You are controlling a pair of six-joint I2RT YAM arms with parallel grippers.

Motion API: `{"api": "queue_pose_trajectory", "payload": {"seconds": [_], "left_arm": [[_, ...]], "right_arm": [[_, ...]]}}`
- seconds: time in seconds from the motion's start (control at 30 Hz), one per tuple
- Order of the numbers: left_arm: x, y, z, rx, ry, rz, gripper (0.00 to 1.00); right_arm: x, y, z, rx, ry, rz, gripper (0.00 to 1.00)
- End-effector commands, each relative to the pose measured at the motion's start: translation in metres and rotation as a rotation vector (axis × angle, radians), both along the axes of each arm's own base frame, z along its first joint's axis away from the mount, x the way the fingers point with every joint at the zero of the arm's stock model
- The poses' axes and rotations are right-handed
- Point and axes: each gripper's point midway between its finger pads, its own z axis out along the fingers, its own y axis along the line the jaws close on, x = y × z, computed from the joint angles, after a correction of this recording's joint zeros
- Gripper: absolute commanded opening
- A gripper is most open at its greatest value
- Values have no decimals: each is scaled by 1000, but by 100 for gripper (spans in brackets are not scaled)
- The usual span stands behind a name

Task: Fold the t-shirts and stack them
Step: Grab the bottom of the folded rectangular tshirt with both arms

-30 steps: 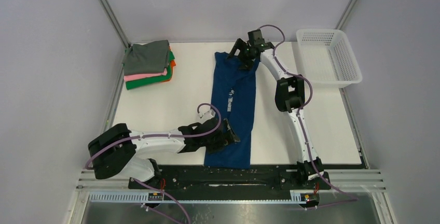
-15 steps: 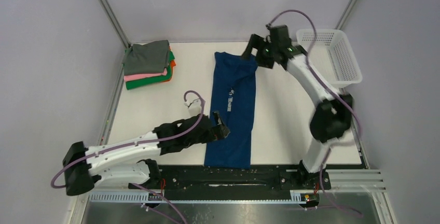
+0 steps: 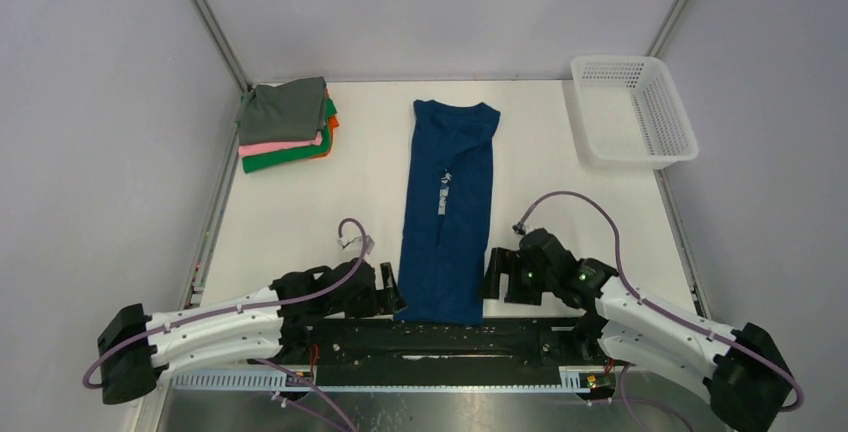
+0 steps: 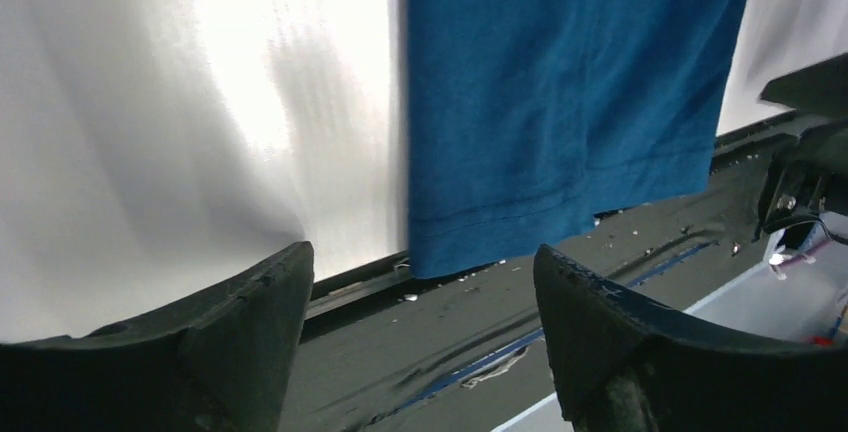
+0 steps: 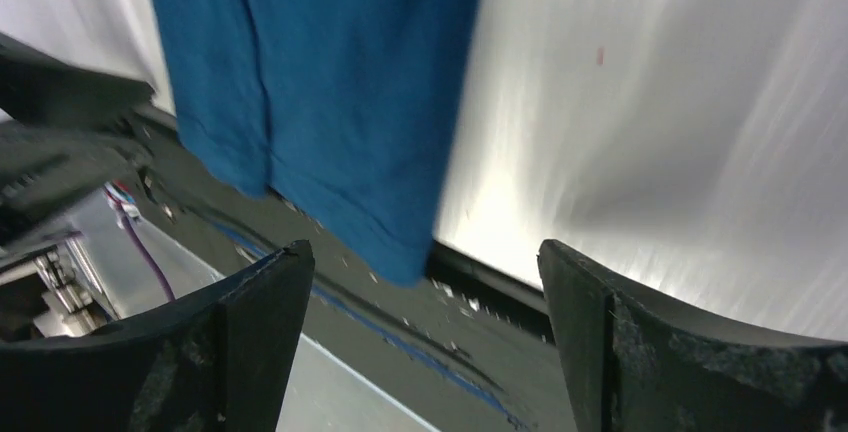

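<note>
Blue t-shirt (image 3: 445,227) beside left pincer (image 3: 391,290)

**Setting:** robot test cell, laboratory type.

**Evidence:**
- Plain grey partition walls (image 3: 90,102) close in the left, back and right.
- Aluminium frame posts (image 3: 208,22) rise at upper left and upper right.
- A white tabletop (image 3: 300,212) fills the centre.
- A black mounting rail (image 3: 440,337) runs along the lower edge, carrying the left arm (image 3: 220,317) and right arm (image 3: 650,317).
- A slotted cable duct (image 3: 230,380) sits beneath the rail.

**Props:**
- Stack of folded t-shirts (image 3: 285,122), upper left.
- Dark blue t-shirt (image 3: 445,222), centre.
- White mesh basket (image 3: 632,112), upper right.
</note>
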Motion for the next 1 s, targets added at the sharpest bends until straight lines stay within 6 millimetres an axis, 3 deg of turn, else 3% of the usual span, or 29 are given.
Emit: {"api": "queue_pose_trajectory", "payload": {"seconds": [0.0,0.23,0.5,0.57,0.67,0.7,0.77,0.97], "left_arm": [[-9,-23,-1,-70,46,-77,77],[-16,-17,-26,24,117,-81,50],[-8,-14,-29,34,92,-36,38],[-8,-14,-29,36,94,-38,27],[-10,-15,-28,28,99,-49,3],[-11,-15,-27,23,98,-57,0],[-12,-17,-23,8,90,-78,0],[-20,-30,2,-103,63,-154,0]], "right_arm": [[-26,9,-4,78,43,-67,89],[-38,17,-23,62,81,-52,80],[-39,29,-36,19,104,-39,64],[-41,32,-39,14,118,-35,55],[-45,32,-41,12,132,-29,31],[-46,31,-40,15,133,-27,22],[-48,29,-37,23,130,-23,16],[-57,26,-21,90,119,-2,11]]}}
